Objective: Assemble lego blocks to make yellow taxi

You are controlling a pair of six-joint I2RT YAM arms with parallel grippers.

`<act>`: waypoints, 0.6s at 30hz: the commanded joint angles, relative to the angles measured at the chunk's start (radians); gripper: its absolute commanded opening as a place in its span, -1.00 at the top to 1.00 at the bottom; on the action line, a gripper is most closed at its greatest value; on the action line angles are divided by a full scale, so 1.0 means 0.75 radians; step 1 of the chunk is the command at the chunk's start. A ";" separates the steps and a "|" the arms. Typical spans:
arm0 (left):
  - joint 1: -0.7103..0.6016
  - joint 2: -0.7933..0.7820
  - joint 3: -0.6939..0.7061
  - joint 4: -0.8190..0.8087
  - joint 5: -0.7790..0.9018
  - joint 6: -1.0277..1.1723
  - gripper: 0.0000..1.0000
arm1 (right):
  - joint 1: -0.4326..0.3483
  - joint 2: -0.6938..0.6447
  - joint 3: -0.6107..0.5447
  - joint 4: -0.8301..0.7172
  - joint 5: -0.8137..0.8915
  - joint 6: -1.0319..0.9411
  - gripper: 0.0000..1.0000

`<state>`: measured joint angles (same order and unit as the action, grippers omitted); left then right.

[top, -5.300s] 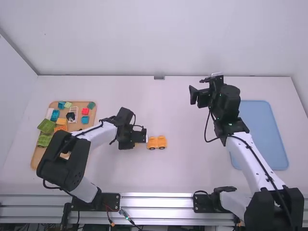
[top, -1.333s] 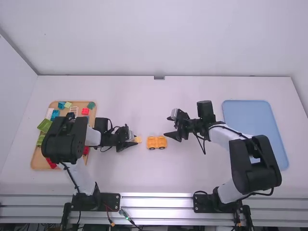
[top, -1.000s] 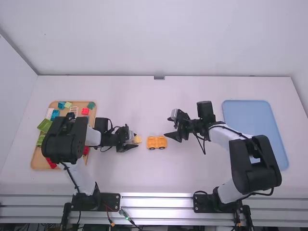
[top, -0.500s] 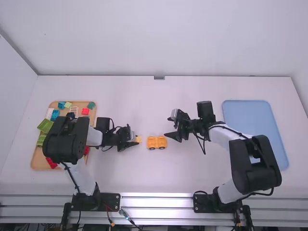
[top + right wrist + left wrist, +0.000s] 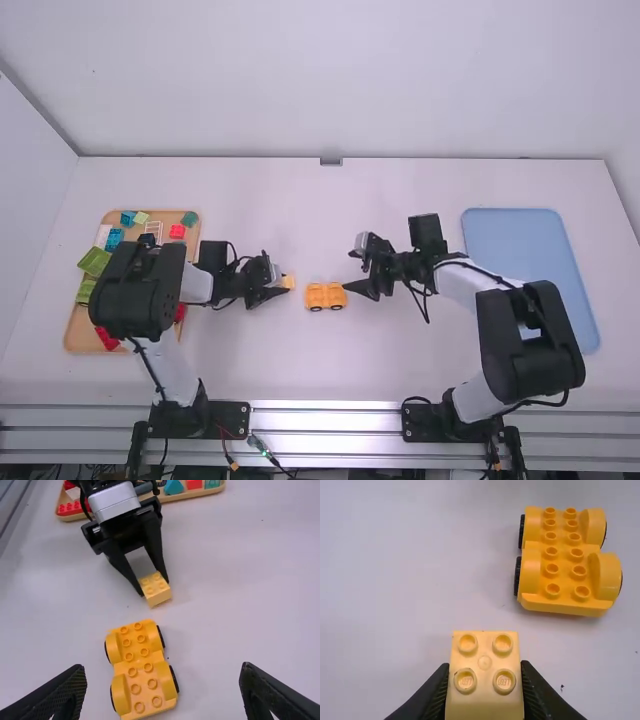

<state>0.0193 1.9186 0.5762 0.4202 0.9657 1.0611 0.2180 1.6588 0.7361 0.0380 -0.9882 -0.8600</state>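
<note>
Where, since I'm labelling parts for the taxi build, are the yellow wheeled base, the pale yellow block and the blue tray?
Yellow wheeled base (image 5: 563, 560): left wrist view, middle of studded deck.
Pale yellow block (image 5: 485, 674): left wrist view, top face.
Blue tray (image 5: 538, 250): high view, bare floor.

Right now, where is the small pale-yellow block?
In the high view, the small pale-yellow block is at the left tool's tips, just left of the orange-yellow car base.

Left arm (image 5: 140, 290) hides part of wooden tray (image 5: 78, 335). Pale yellow block (image 5: 485, 702) cut off by left wrist view's bottom edge.
</note>
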 commanded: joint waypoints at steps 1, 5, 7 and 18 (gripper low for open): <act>-0.018 -0.036 0.008 -0.024 0.020 -0.033 0.37 | 0.016 0.005 -0.065 0.052 -0.003 -0.035 -0.62; -0.017 -0.145 0.008 -0.122 0.021 -0.033 0.38 | 0.058 0.005 -0.223 0.362 0.007 0.056 -0.62; -0.033 -0.210 0.008 -0.180 0.014 -0.033 0.41 | 0.084 0.005 -0.310 0.546 0.072 0.156 -0.64; -0.251 -0.349 0.007 -0.244 -0.094 -0.034 0.48 | 0.154 0.081 -0.386 0.721 0.131 0.149 -0.68</act>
<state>-0.1493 1.6714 0.5758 0.2420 0.9092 1.0393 0.3241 1.6787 0.4374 0.5823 -0.8986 -0.7227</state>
